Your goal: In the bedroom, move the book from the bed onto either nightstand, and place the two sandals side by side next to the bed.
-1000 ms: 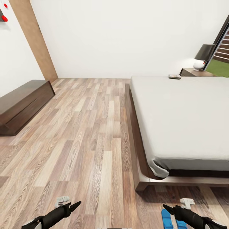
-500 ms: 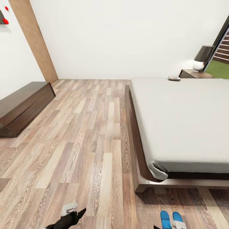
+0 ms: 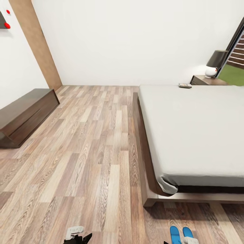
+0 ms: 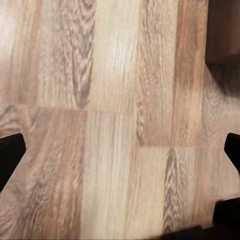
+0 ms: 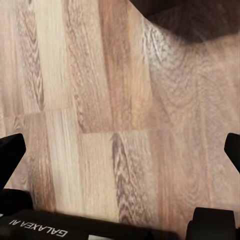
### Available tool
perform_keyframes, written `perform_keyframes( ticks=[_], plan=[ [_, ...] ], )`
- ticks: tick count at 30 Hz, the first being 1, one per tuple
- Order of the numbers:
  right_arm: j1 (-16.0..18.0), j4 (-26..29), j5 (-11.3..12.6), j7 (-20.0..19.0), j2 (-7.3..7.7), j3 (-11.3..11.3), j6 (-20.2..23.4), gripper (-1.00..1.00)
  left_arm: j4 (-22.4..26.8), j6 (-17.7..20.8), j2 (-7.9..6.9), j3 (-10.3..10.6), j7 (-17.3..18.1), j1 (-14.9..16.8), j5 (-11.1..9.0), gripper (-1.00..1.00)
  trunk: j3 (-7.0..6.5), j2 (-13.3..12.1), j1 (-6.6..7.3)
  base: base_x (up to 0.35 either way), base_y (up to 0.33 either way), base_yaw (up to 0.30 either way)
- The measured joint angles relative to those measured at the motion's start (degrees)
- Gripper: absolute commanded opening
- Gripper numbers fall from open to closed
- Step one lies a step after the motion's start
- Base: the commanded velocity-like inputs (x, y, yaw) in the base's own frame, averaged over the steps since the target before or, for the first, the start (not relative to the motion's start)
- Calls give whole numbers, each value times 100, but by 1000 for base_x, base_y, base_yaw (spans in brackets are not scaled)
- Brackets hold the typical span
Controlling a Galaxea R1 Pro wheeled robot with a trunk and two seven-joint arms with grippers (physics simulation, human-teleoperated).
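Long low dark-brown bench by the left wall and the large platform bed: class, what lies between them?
In the head view, only bare light-brown wood-plank floor lies between the long dark-brown bench and the dark-framed, pale-mattressed bed.

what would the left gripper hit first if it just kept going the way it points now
Most likely the wood-plank floor: the left gripper, fingers spread open, looks straight at bare planks with nothing between. How far off the floor is cannot be judged.

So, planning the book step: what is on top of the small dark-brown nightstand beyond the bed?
On the small dark-brown nightstand stands a white-based lamp with a dark shade; the rest of its top that shows is bare.
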State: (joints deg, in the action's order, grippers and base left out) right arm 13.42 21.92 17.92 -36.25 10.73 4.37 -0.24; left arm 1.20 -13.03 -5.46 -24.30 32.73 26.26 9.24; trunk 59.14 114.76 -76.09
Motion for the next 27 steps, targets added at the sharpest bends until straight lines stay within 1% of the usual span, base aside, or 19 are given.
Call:
perform_keyframes(
  ticks=[4,6,7,10,12,15,27],
  plan=[
    [0,3,2,0,0,5,1,100,0,0,-20,0,-17,-1,0,100,-72,-160,88,0,0,0],
    [0,3,2,0,0,10,0,100,0,-1,-43,2,-86,-1,0,100,-72,-162,88,0,0,0],
    [0,3,2,0,0,12,1,100,0,-2,-71,1,-200,-1,-1,100,-72,-162,88,0,0,0],
    [0,4,2,0,0,14,2,100,0,-4,-92,5,-388,-1,0,100,-72,-162,89,0,0,11],
    [0,4,2,0,0,15,2,100,0,-5,-98,7,-445,-1,0,100,-72,-162,88,0,0,97],
    [1,6,5,-6,0,15,0,100,1,-6,-93,7,-495,-2,1,100,-68,-162,89,0,0,234],
    [2,12,2,-9,0,15,4,100,1,-6,-77,4,-505,-3,0,100,-34,-162,88,0,0,265]
  ],
)
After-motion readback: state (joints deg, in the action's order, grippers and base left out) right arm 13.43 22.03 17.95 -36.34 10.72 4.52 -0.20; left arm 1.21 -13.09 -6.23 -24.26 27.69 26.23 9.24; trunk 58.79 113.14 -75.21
